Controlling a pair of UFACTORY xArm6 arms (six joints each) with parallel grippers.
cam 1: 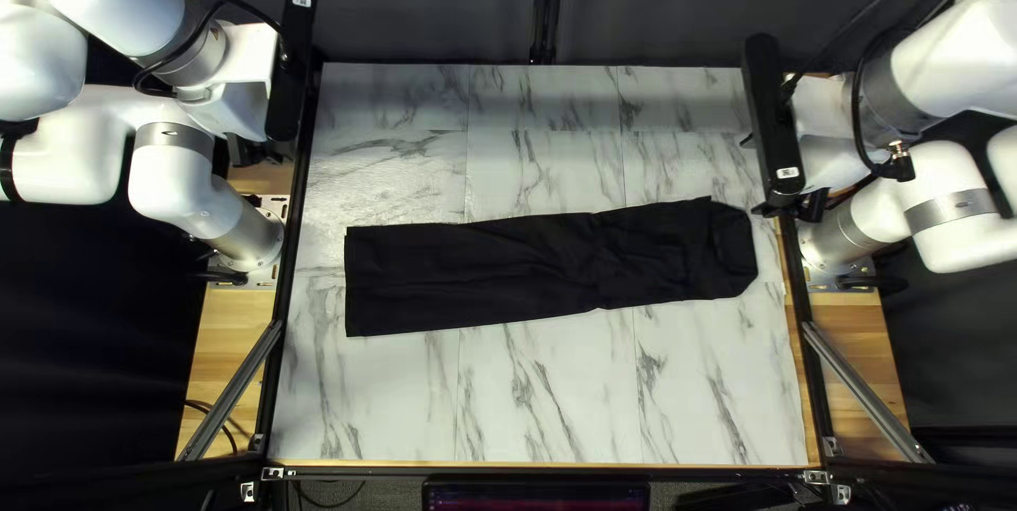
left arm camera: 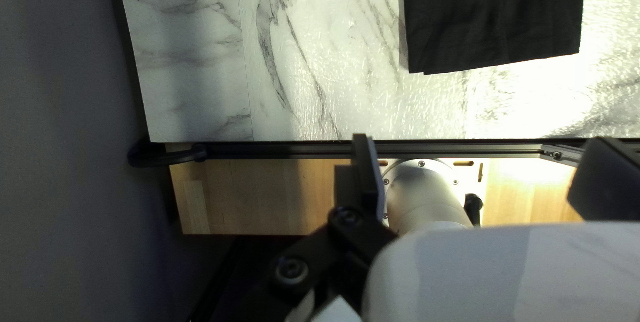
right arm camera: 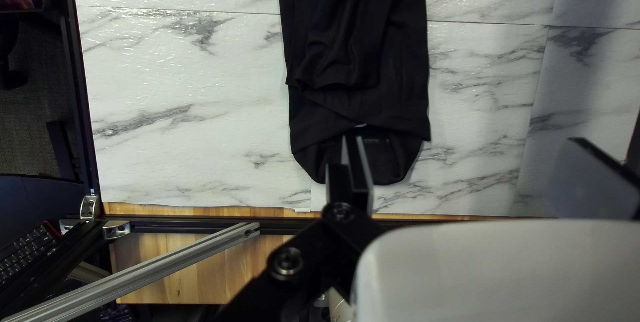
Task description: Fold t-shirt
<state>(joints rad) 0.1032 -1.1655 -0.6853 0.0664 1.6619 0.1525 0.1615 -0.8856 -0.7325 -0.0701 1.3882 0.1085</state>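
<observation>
Right gripper (cam 1: 756,174) is released, its two fingers well apart; in its wrist view one finger overlaps the rounded end of the black t-shirt (cam 1: 477,278). From there the t-shirt — folded into a long strip, creased and layered — runs ahead across the marble-patterned desk (cam 1: 540,395) toward the left gripper's (cam 1: 249,98) side. That gripper is released too, its fingers spread wide. Its wrist view shows the arm's metal base (left arm camera: 427,195) between them, a black rail (left arm camera: 287,150) just ahead and, beyond that — the t-shirt's straight end, lying flat.
</observation>
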